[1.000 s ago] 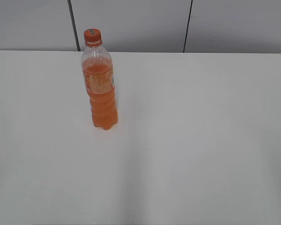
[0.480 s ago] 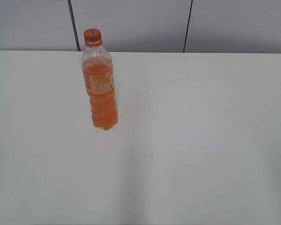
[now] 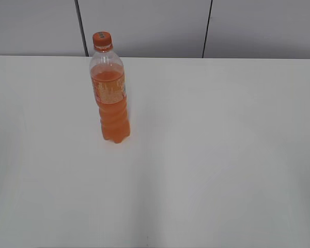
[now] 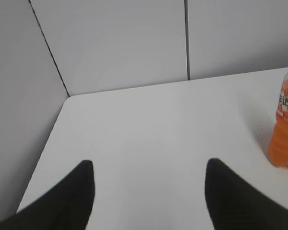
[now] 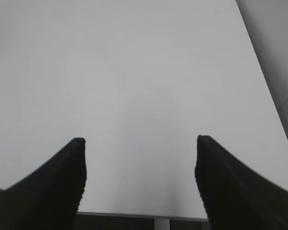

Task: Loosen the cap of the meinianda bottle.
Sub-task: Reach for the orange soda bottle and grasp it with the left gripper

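Note:
The meinianda bottle (image 3: 112,98) stands upright on the white table (image 3: 206,155), left of centre and towards the back. It holds orange drink and has an orange-and-white label. Its orange cap (image 3: 102,39) sits on top with a small dark mark. No arm shows in the exterior view. In the left wrist view the bottle's lower body (image 4: 284,124) shows at the right edge, well right of my open, empty left gripper (image 4: 149,165). My right gripper (image 5: 140,141) is open and empty above bare table near the front edge; the bottle is out of that view.
Grey wall panels (image 3: 144,26) with dark seams stand behind the table's back edge. The left wrist view shows the table's back-left corner (image 4: 69,98). The right wrist view shows the table's front edge (image 5: 134,215) and right edge.

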Robot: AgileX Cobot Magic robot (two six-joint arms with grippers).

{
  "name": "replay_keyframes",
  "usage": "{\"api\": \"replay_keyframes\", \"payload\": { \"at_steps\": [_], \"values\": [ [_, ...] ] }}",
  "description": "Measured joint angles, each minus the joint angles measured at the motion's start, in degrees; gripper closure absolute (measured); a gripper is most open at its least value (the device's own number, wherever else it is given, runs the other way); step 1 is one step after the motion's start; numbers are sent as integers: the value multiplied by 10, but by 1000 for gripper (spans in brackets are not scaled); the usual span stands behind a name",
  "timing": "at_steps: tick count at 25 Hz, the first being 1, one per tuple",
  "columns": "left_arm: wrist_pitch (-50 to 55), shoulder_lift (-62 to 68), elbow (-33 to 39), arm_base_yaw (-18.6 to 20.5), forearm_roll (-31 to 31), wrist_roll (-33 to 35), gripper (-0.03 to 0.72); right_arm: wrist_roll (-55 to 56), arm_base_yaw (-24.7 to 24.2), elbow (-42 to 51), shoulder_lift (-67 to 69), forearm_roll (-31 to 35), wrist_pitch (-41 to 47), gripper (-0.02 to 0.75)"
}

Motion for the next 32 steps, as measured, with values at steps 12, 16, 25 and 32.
{"api": "replay_keyframes", "payload": {
  "at_steps": [12, 16, 25, 32],
  "values": [
    [-280, 240, 0, 0, 6, 0, 253, 0, 0, 0, 0, 0, 0, 206],
    [-363, 321, 0, 0, 6, 0, 260, 0, 0, 0, 0, 0, 0, 206],
    [-488, 462, 1, 0, 13, 0, 260, -1, 0, 0, 0, 0, 0, 206],
    [-579, 560, 1, 0, 13, 0, 262, -1, 0, 0, 0, 0, 0, 206]
  ]
}}
